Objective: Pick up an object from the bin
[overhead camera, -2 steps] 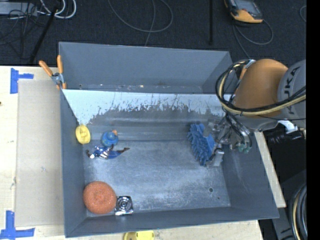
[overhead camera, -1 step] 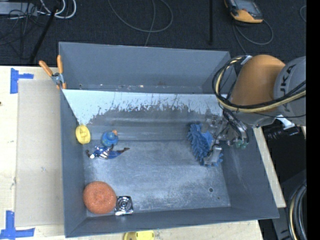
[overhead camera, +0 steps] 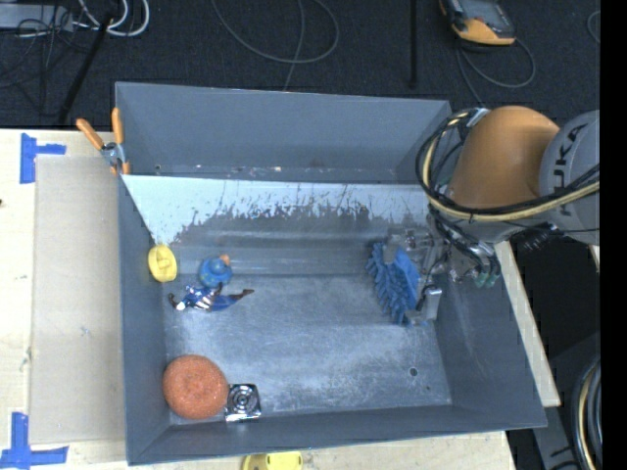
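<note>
Left side of bin (overhead camera: 294, 140): yellow cap (overhead camera: 162, 262), blue toy figure (overhead camera: 210, 284) beside it. Near-left corner: orange scrub pad (overhead camera: 194, 387), metal clip (overhead camera: 242, 400). Right: blue brush (overhead camera: 394, 280) just beside gripper (overhead camera: 429, 300), which hung low; its opening could not be told.

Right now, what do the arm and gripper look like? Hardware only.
The arm is light grey with dark lettering that partly reads as KUKA. A rounded orange cover sits at its wrist, ringed by looped black and pale yellow cables. The gripper below is small, dark metal with silvery parts.
</note>
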`<state>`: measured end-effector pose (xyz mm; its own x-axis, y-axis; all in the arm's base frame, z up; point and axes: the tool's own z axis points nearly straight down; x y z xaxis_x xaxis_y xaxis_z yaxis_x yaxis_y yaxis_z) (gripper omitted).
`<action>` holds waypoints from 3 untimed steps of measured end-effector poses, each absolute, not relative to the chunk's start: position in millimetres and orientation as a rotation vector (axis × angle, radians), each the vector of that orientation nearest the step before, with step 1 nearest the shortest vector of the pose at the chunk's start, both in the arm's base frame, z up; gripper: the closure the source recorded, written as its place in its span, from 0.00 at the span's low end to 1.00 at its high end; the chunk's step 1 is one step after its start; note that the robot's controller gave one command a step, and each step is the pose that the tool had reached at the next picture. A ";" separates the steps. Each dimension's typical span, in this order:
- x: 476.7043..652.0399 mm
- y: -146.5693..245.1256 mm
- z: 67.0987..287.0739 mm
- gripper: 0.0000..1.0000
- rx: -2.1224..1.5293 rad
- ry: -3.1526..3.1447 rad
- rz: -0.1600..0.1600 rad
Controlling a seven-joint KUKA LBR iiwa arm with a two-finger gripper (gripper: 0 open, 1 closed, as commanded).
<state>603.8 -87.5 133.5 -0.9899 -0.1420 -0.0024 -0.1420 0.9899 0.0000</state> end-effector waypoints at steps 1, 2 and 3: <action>609.7 -113.6 120.2 0.00 -0.002 3.138 0.001; 603.6 -123.3 98.5 0.00 -0.083 3.138 0.000; 610.0 -124.0 82.5 0.00 -0.139 3.135 0.000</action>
<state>610.0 -124.0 82.5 -0.9961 -0.0885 -0.0040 -0.0885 0.9961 -0.0001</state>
